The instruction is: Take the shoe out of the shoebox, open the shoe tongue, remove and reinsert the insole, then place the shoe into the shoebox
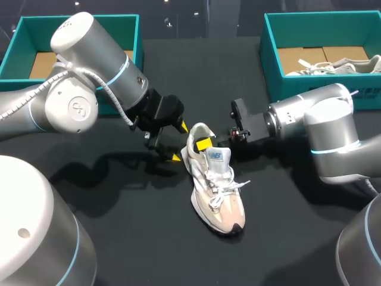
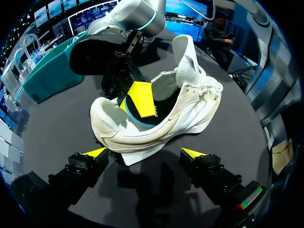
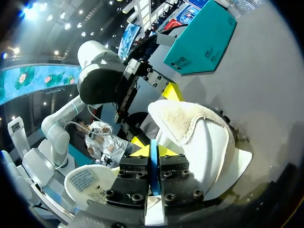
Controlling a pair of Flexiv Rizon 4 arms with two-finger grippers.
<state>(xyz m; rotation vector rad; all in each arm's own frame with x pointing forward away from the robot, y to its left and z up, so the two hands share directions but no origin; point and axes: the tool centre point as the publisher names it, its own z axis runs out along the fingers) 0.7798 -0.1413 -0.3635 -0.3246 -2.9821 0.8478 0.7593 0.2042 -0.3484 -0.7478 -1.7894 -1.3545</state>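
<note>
Shoe (image 1: 214,185) unboxed, tongue (image 2: 186,54) up. My right pincer (image 3: 153,151) is clamped on insole (image 2: 142,123) inside; left pincer (image 2: 145,153) apart by heel. To do, I reckon: pull insole, refit, rebox.

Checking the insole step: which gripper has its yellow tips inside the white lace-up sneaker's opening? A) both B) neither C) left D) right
D: the right gripper reaches into the white lace-up sneaker, shut on its blue-edged insole; the left gripper stands open outside the heel.
</note>
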